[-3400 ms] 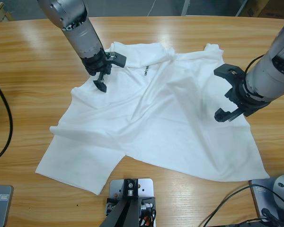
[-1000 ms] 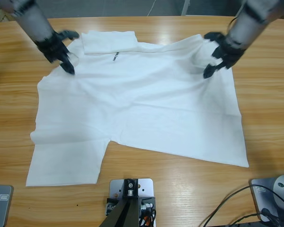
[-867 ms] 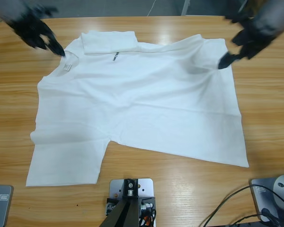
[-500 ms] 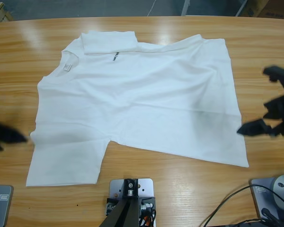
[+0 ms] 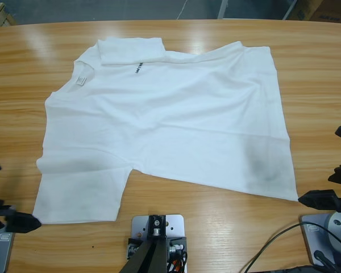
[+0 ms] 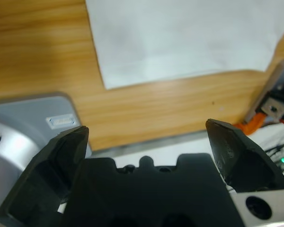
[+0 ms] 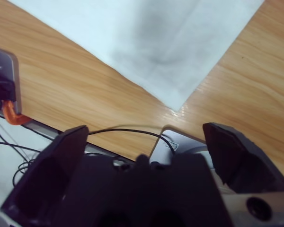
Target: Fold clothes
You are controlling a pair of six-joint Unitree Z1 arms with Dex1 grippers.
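T-shirt (image 5: pixel 165 119) lies flat on table (image 5: pixel 318 85); left tool (image 6: pixel 146 142) and right tool (image 7: pixel 144 139) gape, empty.

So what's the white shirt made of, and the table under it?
The white T-shirt looks like soft, matte cloth, probably cotton: it lies limp with gentle wrinkles and a folded sleeve. The table looks like wood with a smooth, slightly glossy finish: brown grain lines run along it and light shines off it. It might be a wood-look surface.
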